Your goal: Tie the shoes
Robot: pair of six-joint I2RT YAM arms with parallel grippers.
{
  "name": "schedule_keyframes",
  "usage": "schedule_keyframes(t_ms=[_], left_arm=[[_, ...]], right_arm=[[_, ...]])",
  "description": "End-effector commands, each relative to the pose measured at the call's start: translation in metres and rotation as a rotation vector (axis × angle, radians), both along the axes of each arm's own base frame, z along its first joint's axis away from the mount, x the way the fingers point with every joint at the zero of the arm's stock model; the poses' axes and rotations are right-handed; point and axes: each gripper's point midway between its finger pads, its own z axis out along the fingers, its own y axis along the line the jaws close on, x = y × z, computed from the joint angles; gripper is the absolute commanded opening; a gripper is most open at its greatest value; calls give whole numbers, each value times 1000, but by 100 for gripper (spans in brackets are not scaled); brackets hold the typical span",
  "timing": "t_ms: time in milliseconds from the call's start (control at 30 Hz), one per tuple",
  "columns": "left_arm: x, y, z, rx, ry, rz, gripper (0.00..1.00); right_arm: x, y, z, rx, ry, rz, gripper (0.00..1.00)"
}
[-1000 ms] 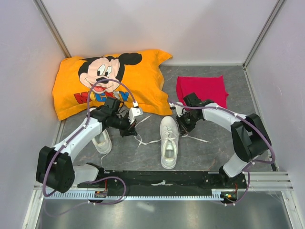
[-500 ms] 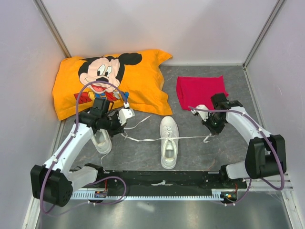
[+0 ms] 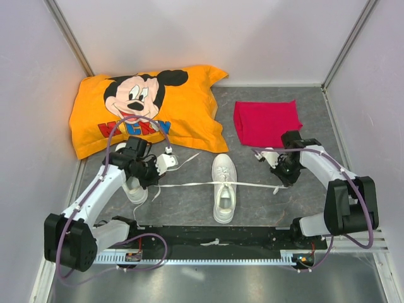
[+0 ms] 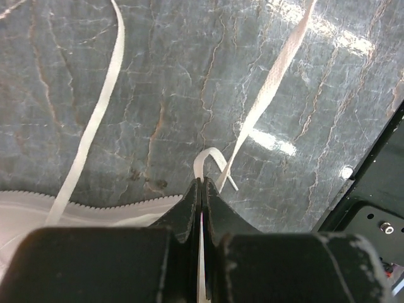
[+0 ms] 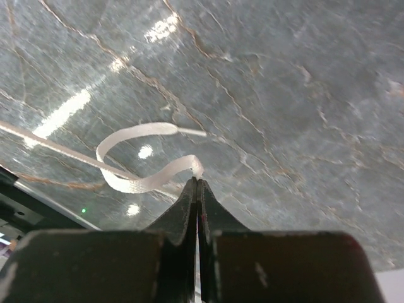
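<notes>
- Shoes (image 3: 224, 196) lie on the grey desk (image 3: 265, 211). One sits midway between the two arm bases, and the second shoe (image 3: 134, 190) lies well off to the left, partly hidden under the left arm.
- From the middle shoe, a lace (image 3: 189, 185) runs out to both sides in a nearly straight line across the desk, each end leading to an arm.
- Left tool (image 4: 202, 188) is clenched, its fingers pressed flat together with the thin white lace pinched between them. A short curl of lace shows just past the tips.
- Right tool (image 5: 197, 184) is likewise clenched on the other end, low over the desk, with the free tail looping away from its tips.
- As a judgement, the task is at an early stage. The two ends look drawn apart as if to snug a first crossing, though whether the crossing exists cannot be told from above.
- No bow or loops show on the middle shoe, so forming and cinching the bow remains.
- The second shoe looks untied, and a loose strand (image 3: 188, 158) lies near the orange pillow (image 3: 189, 107). All of that shoe's work is left.
- A folded red cloth (image 3: 265, 120) lies behind the right arm, well apart from both shoes.
</notes>
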Motion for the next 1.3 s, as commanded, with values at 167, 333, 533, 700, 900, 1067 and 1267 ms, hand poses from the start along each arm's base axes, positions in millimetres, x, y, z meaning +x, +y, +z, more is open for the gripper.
schedule_keyframes(t_ms=[167, 333, 533, 700, 900, 1067, 1267], left_arm=[[4, -19, -19, 16, 36, -110, 2], [12, -33, -8, -37, 43, -105, 36], [4, -39, 18, -96, -33, -187, 53], [-2, -64, 39, -242, -86, -269, 68], [1, -99, 56, -314, -194, -399, 71], [20, -125, 73, -294, -383, -488, 73], [13, -155, 91, -326, -355, -618, 78]], right_arm=[[12, 22, -16, 64, 59, -22, 7], [26, 32, -1, 127, 74, -39, 44], [37, 12, 33, 141, 9, -30, 73], [42, 26, 58, 247, -40, 4, 74], [79, 49, 110, 379, -238, -26, 89], [123, 55, 185, 442, -590, -37, 98], [135, 81, 285, 681, -937, -27, 98]])
